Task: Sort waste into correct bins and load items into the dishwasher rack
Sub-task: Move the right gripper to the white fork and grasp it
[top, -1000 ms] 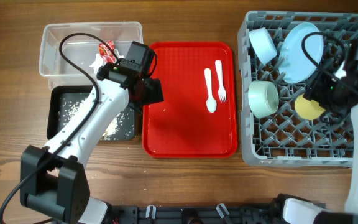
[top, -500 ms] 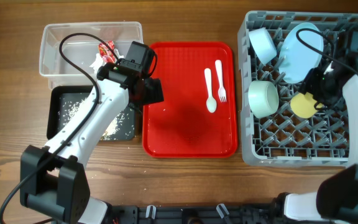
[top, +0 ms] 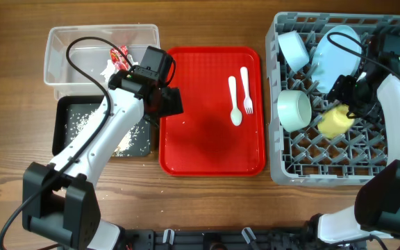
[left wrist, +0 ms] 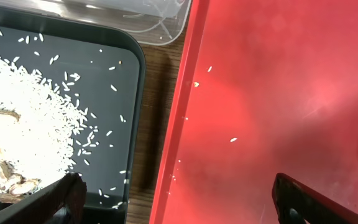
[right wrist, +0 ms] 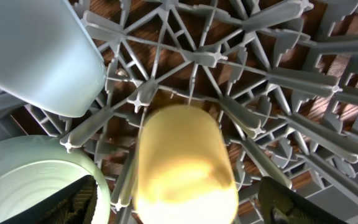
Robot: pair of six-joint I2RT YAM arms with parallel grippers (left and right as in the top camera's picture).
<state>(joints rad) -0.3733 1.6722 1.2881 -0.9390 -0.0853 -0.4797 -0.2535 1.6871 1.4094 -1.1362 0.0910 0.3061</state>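
The grey dishwasher rack (top: 339, 163) holds the pale blue plate (top: 335, 48), a blue bowl (top: 294, 48), a mint bowl (top: 294, 110) and the yellow cup (top: 335, 120), which lies tilted on the pegs. My right gripper (top: 346, 96) hangs open over the cup (right wrist: 182, 162); its fingers stand clear on both sides of it. The white spoon (top: 234, 105) and fork (top: 246, 90) lie on the red tray. My left gripper (top: 167, 102) is open and empty above the seam between the black tray (left wrist: 123, 81) and the red tray. Rice (left wrist: 23, 118) and brown lumps fill the black tray.
The flat red serving tray (top: 207, 142) sits mid-table with a few rice grains (left wrist: 233, 139) on it. The clear tub (top: 82, 48) at the back left holds the red-and-white wrapper (top: 119, 59). A strip of bare wood (left wrist: 160, 93) separates the black and red trays.
My right arm came down and slightly left over the rack, and the yellow cup shifted slightly left and tipped over. The left arm has not moved.
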